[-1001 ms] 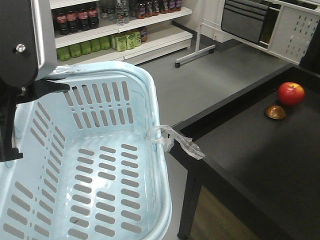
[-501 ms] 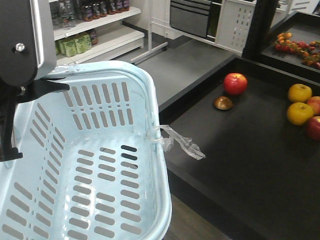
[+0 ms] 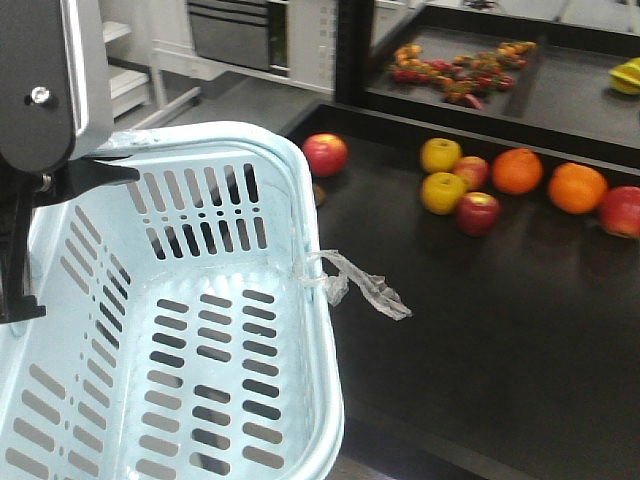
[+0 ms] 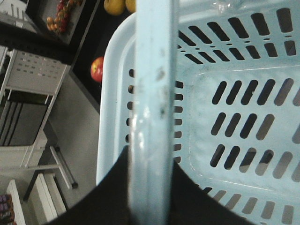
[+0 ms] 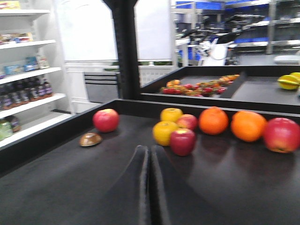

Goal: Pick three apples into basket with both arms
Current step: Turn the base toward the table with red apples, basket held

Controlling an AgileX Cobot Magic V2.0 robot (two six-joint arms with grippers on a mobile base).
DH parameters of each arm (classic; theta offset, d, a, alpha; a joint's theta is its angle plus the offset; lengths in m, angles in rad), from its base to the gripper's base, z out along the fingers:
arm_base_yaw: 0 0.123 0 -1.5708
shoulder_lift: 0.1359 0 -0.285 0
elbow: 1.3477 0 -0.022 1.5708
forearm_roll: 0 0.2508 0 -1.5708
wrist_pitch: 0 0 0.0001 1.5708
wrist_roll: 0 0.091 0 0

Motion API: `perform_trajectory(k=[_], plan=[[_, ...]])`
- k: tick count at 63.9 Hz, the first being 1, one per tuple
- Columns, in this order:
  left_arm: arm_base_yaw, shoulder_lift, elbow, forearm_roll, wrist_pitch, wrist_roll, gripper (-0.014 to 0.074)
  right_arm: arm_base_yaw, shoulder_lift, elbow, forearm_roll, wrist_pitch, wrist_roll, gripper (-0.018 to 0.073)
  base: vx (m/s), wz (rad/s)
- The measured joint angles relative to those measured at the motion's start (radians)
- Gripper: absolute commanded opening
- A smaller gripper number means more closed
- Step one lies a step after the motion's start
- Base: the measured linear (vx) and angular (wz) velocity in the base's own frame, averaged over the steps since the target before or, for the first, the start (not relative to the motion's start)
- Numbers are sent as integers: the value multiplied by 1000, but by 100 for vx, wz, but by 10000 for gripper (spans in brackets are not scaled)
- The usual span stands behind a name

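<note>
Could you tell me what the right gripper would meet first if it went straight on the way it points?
Probably the nearer yellow apple, lying just right of the line of the right gripper; a dark red apple sits beside it. Depth is unclear; it might pass left of both.

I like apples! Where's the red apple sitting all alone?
Front view: the lone red apple sits far left on the black table, just past the basket rim.

The basket (image 3: pixel 300 170) hangs off the worktop's (image 3: pixel 500 340) left edge. One apple (image 3: pixel 325 154) lies near the far left corner. Midway along the far edge sit four apples (image 3: pixel 478 212) in a cluster, then two oranges (image 3: pixel 516 171) to their right, and a last apple (image 3: pixel 622 211) beyond those.
</note>
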Motion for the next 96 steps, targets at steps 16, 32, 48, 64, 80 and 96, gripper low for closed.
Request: perform_trajectory(k=[16, 32, 48, 64, 80, 96], plan=[[0, 0, 0, 0, 0, 0, -6, 0, 0, 0, 0, 0, 0, -9, 1, -54], [0, 0, 0, -3, 0, 0, -6, 0, 0, 0, 0, 0, 0, -9, 2, -49], [0, 0, 0, -3, 0, 0, -6, 0, 0, 0, 0, 0, 0, -9, 5, -31], [0, 0, 0, -3, 0, 0, -6, 0, 0, 0, 0, 0, 0, -9, 6, -21], [0, 0, 0, -3, 0, 0, -6, 0, 0, 0, 0, 0, 0, -9, 7, -19], [0, 0, 0, -3, 0, 0, -6, 0, 0, 0, 0, 0, 0, -9, 7, -16]])
